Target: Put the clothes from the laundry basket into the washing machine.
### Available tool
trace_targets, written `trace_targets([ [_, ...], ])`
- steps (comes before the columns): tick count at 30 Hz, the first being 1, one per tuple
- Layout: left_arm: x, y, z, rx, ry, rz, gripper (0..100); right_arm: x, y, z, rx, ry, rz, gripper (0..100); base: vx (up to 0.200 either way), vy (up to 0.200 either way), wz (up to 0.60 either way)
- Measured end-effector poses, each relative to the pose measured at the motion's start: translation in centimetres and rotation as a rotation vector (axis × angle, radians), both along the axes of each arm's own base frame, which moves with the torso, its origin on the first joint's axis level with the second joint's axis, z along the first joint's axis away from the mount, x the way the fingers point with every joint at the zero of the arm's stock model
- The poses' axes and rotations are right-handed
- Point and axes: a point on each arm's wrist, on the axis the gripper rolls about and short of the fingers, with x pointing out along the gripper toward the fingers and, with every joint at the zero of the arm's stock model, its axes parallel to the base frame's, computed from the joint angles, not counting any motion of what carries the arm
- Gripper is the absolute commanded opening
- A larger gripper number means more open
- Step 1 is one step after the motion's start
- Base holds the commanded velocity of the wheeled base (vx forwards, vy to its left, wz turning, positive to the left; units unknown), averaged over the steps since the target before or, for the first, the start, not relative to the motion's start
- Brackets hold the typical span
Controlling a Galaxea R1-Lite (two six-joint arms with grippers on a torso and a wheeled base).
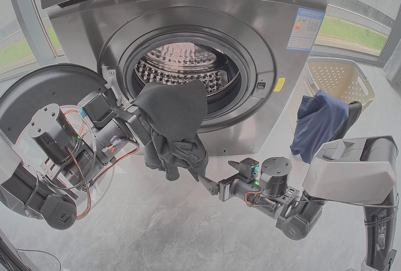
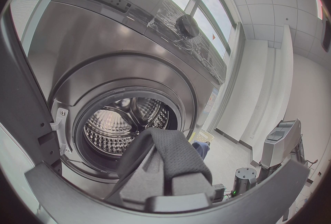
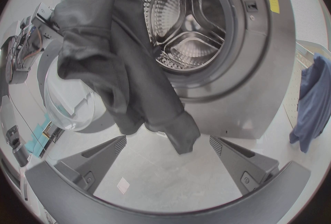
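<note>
Holding dark garment (image 1: 177,111), left hand (image 1: 143,124) faces blue-labelled washing machine (image 1: 255,29).

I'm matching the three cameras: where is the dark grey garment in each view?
Head view: dark grey garment hangs at centre, over the drum opening's lower rim.
Left wrist view: draped over the fingers, before the drum opening.
Right wrist view: hanging across the drum opening's edge.
Shared landmark: drum opening.

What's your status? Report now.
Left gripper shut on grey garment, hanging before the drum. Right gripper open, low beneath it. Door open, nothing blocking. Blue garment on basket rim.
</note>
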Motion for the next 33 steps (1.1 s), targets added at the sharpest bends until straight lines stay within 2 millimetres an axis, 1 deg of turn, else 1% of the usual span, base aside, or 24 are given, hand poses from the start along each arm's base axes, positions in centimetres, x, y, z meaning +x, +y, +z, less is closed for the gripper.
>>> trace_targets([
  [6,-0.1,0.0,0.0,0.001,0.002,-0.001,0,1.7,1.2,0.6,0.026,-0.071,0.047,100,0.000,0.000,0.00],
  [13,-0.1,0.0,-0.1,0.002,0.003,-0.002,0,2.6,2.7,-0.3,0.031,-0.105,0.124,100,0.000,0.000,0.00],
  [17,-0.1,0.0,-0.1,0.002,0.003,-0.002,0,3.0,3.3,-0.4,0.040,-0.119,0.138,100,0.000,0.000,0.00],
  [22,-0.1,0.0,-0.1,0.002,0.003,-0.004,0,4.5,4.1,-0.3,0.052,-0.163,0.131,100,0.000,0.000,0.00],
  [24,-0.2,0.0,0.0,0.000,0.001,-0.005,0,5.2,4.2,-0.4,0.056,-0.177,0.121,100,0.000,0.000,0.00],
  [28,-0.3,0.0,0.2,-0.004,-0.006,-0.007,0,6.6,3.4,-1.0,0.049,-0.180,0.090,100,0.000,0.000,0.00],
  [33,-0.4,0.0,0.4,-0.006,-0.011,-0.010,0,7.3,2.8,-1.6,0.040,-0.174,0.069,100,0.000,0.000,0.00],
])
